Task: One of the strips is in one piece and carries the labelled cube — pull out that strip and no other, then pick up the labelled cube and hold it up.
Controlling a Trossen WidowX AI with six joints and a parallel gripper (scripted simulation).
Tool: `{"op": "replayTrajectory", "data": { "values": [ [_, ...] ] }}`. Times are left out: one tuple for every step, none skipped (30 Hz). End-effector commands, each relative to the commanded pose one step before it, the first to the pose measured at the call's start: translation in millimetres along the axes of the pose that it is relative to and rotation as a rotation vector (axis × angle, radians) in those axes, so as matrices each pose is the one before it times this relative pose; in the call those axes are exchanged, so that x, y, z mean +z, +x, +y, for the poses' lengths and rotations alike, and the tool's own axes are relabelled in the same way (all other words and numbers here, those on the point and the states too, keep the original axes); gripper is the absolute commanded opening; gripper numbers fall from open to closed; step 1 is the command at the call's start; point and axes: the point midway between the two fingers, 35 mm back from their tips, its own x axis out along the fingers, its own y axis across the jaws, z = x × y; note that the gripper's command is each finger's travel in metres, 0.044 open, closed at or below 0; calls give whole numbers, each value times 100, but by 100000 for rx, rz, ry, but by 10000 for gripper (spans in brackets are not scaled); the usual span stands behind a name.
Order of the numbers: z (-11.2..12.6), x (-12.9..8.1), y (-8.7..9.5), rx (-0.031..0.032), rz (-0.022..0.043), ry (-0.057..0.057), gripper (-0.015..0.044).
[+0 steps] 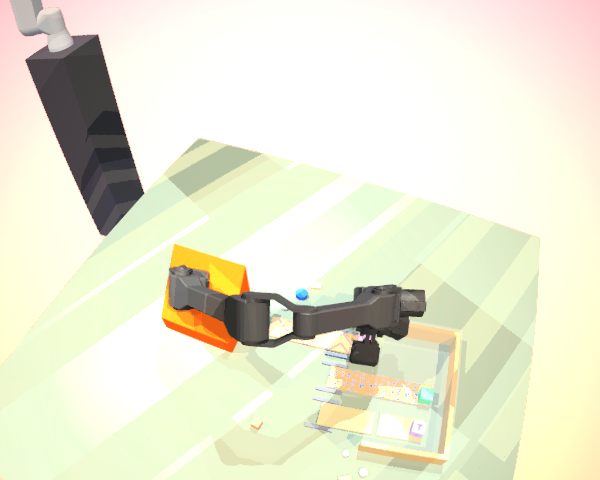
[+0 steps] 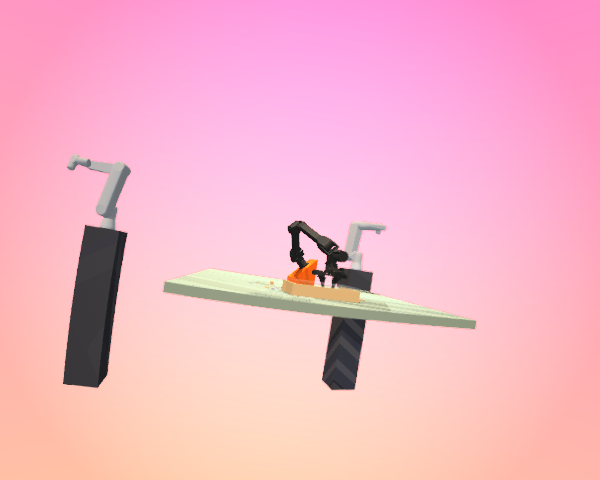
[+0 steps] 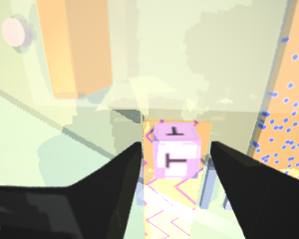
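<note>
A pink cube (image 3: 175, 156) marked T sits on the end of a zigzag-patterned strip (image 3: 169, 214) (image 1: 336, 341). My gripper (image 3: 175, 146) (image 1: 365, 351) (image 2: 327, 279) is low over it. The two dark fingers stand on either side of the cube with a small gap on each side, so it is open around the cube. In the top view the gripper hides most of this cube. A second T cube (image 1: 418, 427), purple, sits on a pale strip (image 1: 393, 426) that is in two parts, inside the tray.
A tan-walled tray (image 1: 455, 361) (image 2: 321, 290) holds the strips' far ends. A blue-dotted orange strip (image 1: 372, 384) (image 3: 289, 110) carries a teal cube (image 1: 425, 396). The orange arm base (image 1: 207, 279), a blue ball (image 1: 301, 294), a small orange cube (image 1: 256, 424) and a dark pillar (image 1: 83, 129) stand around.
</note>
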Motion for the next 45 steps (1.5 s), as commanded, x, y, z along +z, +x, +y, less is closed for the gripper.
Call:
{"op": "replayTrajectory", "data": {
  "values": [
    [85, -225, 932, -552, 603, -907, 250],
    [-2, -12, 130, -14, 4, 0, 250],
    [-1, -7, 78, -9, 3, 0, 250],
    [0, -2, 26, -3, 1, 0, 250],
    [0, 0, 0, 0, 0, 0, 250],
    [0, 0, 0, 0, 0, 0, 250],
    [0, 0, 0, 0, 0, 0, 250],
    [-75, 97, -258, 452, -229, 778, 224],
    [0, 0, 0, 0, 0, 0, 198],
    [0, 0, 0, 0, 0, 0, 171],
    [0, 0, 0, 0, 0, 0, 145],
    [0, 0, 0, 0, 0, 0, 138],
    [0, 0, 0, 0, 0, 0, 132],
    [0, 0, 0, 0, 0, 0, 125],
    [0, 0, 0, 0, 0, 0, 118],
    [0, 0, 0, 0, 0, 0, 112],
    [0, 0, 0, 0, 0, 0, 105],
    [0, 0, 0, 0, 0, 0, 98],
    [0, 0, 0, 0, 0, 0, 72],
    [0, 0, 0, 0, 0, 0, 46],
    [7, -60, -54, 4, 3, -12, 20],
    [21, -182, -162, 10, 9, -34, 0],
    [34, -306, -267, 14, 17, -57, 0],
    [40, -373, -315, 12, 21, -69, 0],
    [38, -378, -309, 7, 23, -68, 0],
    [36, -384, -303, 1, 24, -68, 0],
    [33, -389, -297, -4, 26, -67, 0],
    [31, -395, -291, -9, 27, -67, 0],
    [29, -400, -285, -14, 28, -66, 0],
    [27, -405, -279, -19, 29, -66, 0],
    [24, -410, -272, -24, 30, -65, 0],
    [22, -415, -266, -30, 31, -65, 0],
    [20, -419, -259, -35, 32, -64, 0],
    [17, -424, -252, -40, 33, -64, 0],
    [15, -428, -246, -46, 34, -63, 0],
    [11, -360, -199, -42, 28, -52, 0],
    [5, -217, -117, -27, 17, -31, 0],
    [2, -73, -39, -9, 6, -10, 0],
    [0, 0, 0, 0, 0, 0, 0],
    [4, -58, -2, 1, 2, -2, 0],
    [13, -174, -5, 3, 6, -7, 0],
    [21, -292, -7, 4, 10, -11, 0],
    [24, -355, -6, 4, 12, -13, 0],
    [23, -358, -4, 3, 12, -13, 0],
    [22, -360, -2, 3, 13, -13, 0]
  ]
}}
